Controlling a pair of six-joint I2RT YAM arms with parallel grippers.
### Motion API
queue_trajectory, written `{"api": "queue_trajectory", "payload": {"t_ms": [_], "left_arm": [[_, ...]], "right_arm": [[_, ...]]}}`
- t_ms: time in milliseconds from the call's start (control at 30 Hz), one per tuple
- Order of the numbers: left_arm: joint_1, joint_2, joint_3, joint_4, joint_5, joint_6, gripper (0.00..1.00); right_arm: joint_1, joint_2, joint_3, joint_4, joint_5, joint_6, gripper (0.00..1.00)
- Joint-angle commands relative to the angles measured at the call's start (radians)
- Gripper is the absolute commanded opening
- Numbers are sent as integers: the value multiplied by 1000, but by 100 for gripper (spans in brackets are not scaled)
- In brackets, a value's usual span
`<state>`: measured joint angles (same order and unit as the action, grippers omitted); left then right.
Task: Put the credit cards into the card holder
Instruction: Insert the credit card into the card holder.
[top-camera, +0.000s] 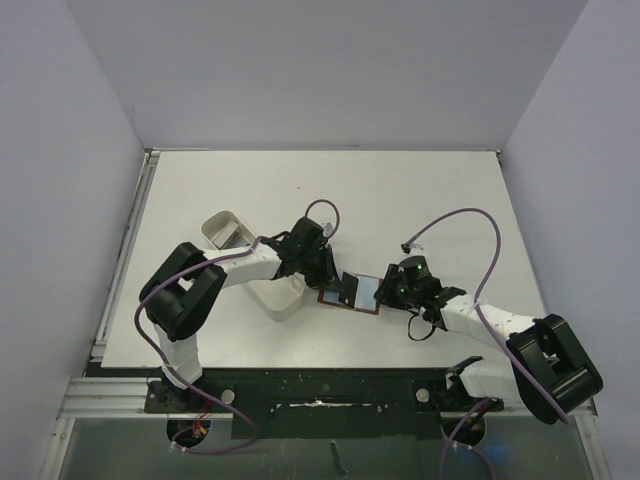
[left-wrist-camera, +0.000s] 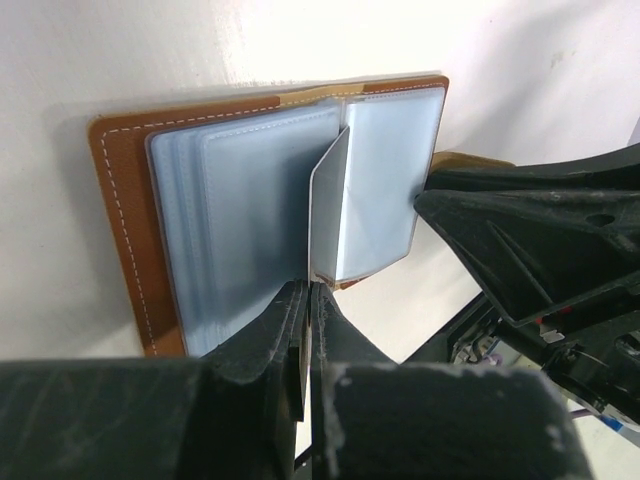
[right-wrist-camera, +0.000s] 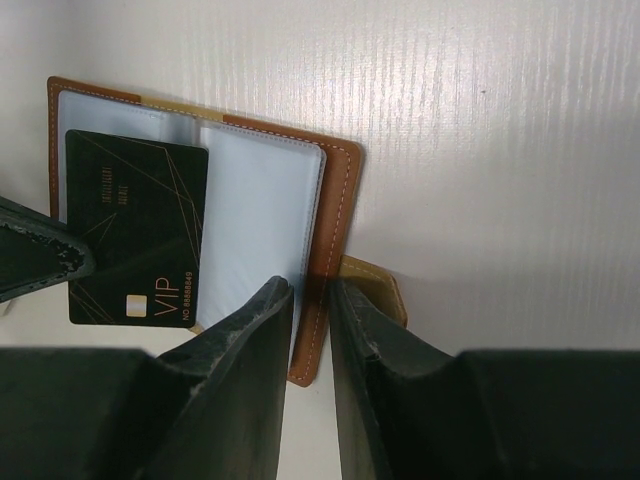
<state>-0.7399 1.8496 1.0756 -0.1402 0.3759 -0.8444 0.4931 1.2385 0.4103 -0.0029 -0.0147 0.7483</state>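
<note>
The card holder (right-wrist-camera: 340, 200) lies open on the white table, brown leather with clear sleeves (left-wrist-camera: 240, 210). A black credit card (right-wrist-camera: 135, 230) with gold lines and "VIP" leans over its left page, with its lower end past the holder's edge. My left gripper (left-wrist-camera: 308, 290) is shut on that card (left-wrist-camera: 328, 215), which stands edge-on at the spine. I cannot tell whether its far edge is inside a sleeve. My right gripper (right-wrist-camera: 310, 285) is open, and its tips straddle the holder's stitched right edge beside the tab (right-wrist-camera: 375, 285). From above, both grippers (top-camera: 335, 278) (top-camera: 385, 292) meet over the holder (top-camera: 345, 303).
A long white oblong tray (top-camera: 225, 232) sits on the table under the left forearm. The right gripper's black body (left-wrist-camera: 540, 240) is close on the right in the left wrist view. Grey walls stand round the table on three sides.
</note>
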Motion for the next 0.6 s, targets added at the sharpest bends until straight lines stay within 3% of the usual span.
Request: {"api": "queue_trajectory", "payload": {"t_ms": [0,567], "left_arm": [[-14,14,-9,67,-24,-24,0],[-42,49,-5,114,-54,-50,0]], "right_arm": [[19,-15,-23,-2,8,18,24],[47,-10,-31,12,20,53,24]]}}
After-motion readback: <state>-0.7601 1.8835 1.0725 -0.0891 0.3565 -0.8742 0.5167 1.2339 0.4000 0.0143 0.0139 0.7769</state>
